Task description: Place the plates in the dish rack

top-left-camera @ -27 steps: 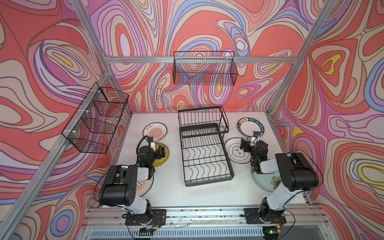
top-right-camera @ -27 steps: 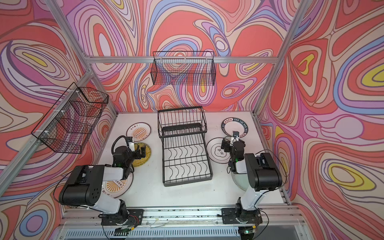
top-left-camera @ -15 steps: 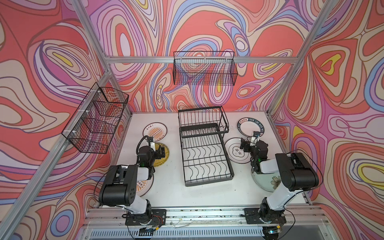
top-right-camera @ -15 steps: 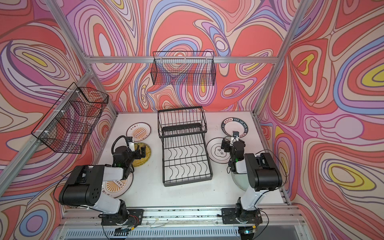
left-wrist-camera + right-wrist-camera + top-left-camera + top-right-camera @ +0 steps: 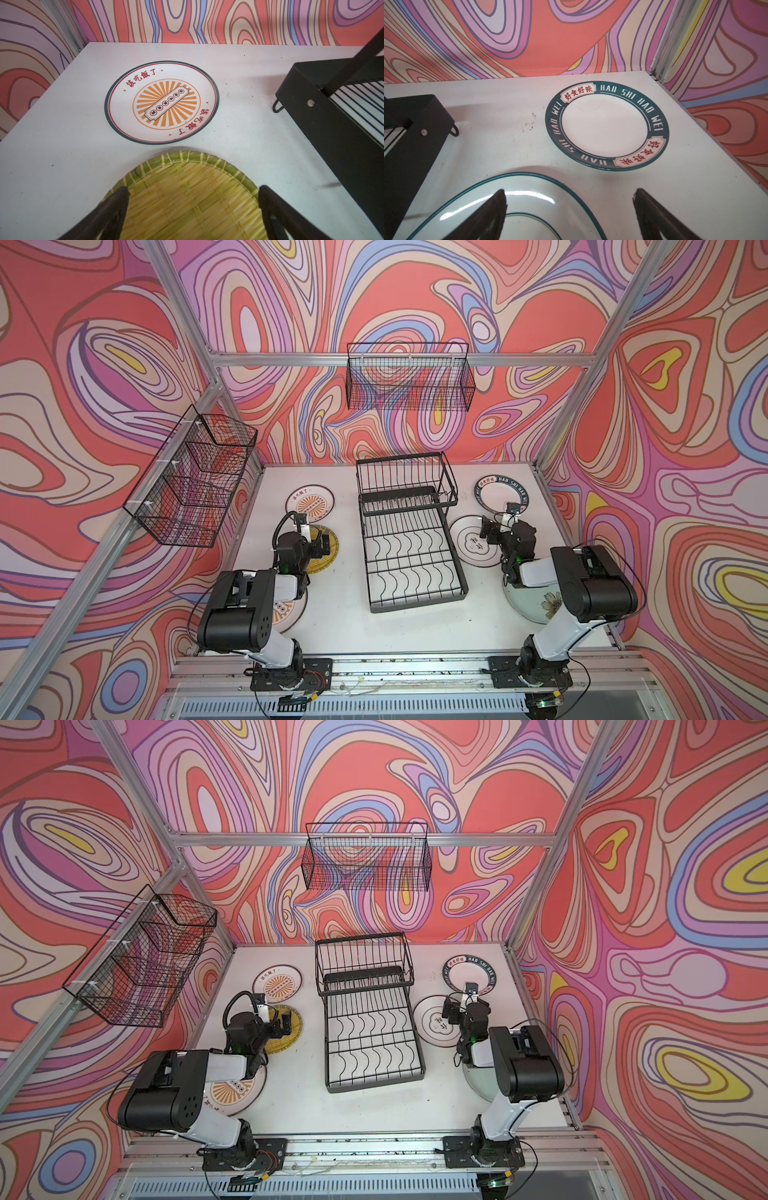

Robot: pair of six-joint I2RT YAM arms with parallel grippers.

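Dark-rimmed plate (image 5: 606,126), lettering "HAO SHI HAO WEI"

The rack (image 5: 399,502) stands mid-counter (image 5: 345,614), with its raised tier at the back. Left of it, three plates lie in a row from back to front: far sunburst plate (image 5: 309,502), woven plate (image 5: 326,562), and near sunburst plate (image 5: 291,614), partly under the left arm (image 5: 249,597). Right of it lie the lettered plate (image 5: 494,491), cloud plate (image 5: 467,547) and floral plate (image 5: 536,605), partly under the right arm (image 5: 582,585). The side basket (image 5: 191,481) hangs on the left wall and the back basket (image 5: 409,377) on the back wall.
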